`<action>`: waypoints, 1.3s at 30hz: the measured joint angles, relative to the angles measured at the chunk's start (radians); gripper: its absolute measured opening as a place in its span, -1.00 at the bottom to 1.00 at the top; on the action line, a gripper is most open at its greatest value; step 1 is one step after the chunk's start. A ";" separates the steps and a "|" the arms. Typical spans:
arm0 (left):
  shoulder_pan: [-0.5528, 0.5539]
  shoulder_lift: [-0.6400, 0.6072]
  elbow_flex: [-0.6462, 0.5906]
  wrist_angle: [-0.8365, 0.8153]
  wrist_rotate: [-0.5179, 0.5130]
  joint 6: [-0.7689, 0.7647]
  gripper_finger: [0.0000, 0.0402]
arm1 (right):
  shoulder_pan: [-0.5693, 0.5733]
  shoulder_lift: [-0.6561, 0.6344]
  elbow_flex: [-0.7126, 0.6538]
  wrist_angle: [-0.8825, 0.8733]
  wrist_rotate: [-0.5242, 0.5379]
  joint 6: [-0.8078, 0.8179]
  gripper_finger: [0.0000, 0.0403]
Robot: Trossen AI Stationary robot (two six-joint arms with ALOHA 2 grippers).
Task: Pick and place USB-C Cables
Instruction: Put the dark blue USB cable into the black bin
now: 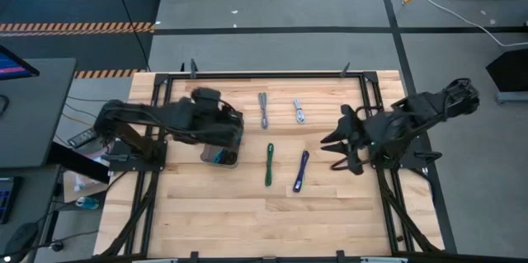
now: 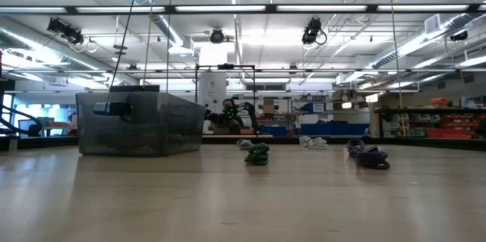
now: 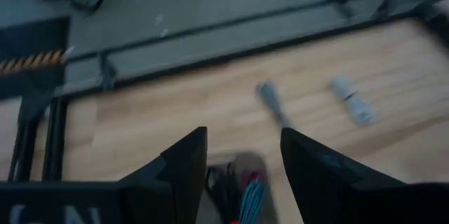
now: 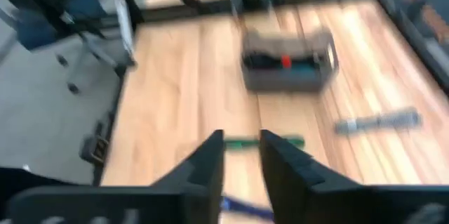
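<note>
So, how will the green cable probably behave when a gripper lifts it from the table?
The green cable lies as a thin, straight bundle, so it is probably light. Lifted at its middle, the ends may droop a little, since it is braided cord. It looks bundled, so it should likely hold together and not roll far.

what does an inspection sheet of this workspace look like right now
surface: wooden table, black frame around it
job's things: grey, silver, green and purple cables loose on the table; more cables in the tray
clutter: nothing seen
grippers: left claw open above the tray, empty; right claw partly open, empty, by the purple cable
cables: white cord on the floor
surroundings: striped floor tape, shelves behind
</note>
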 joint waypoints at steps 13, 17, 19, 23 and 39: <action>-0.008 -0.065 0.235 0.009 -0.039 0.445 -0.07 | -0.084 0.101 -0.146 0.100 -0.137 0.083 -0.88; 0.000 -0.061 0.265 0.002 -0.043 0.495 -0.07 | -0.138 0.161 -0.147 0.257 -0.170 0.017 -0.83; 0.002 -0.063 0.277 0.004 -0.054 0.519 -0.07 | -0.174 0.201 -0.147 0.336 -0.227 -0.019 -0.89; 0.001 -0.062 0.281 0.004 -0.051 0.553 -0.07 | -0.235 0.308 -0.147 0.423 -0.355 -0.066 -0.97; 0.001 -0.119 0.280 0.003 -0.057 0.623 -0.07 | -0.300 0.589 -0.148 0.417 -0.548 -0.014 -0.88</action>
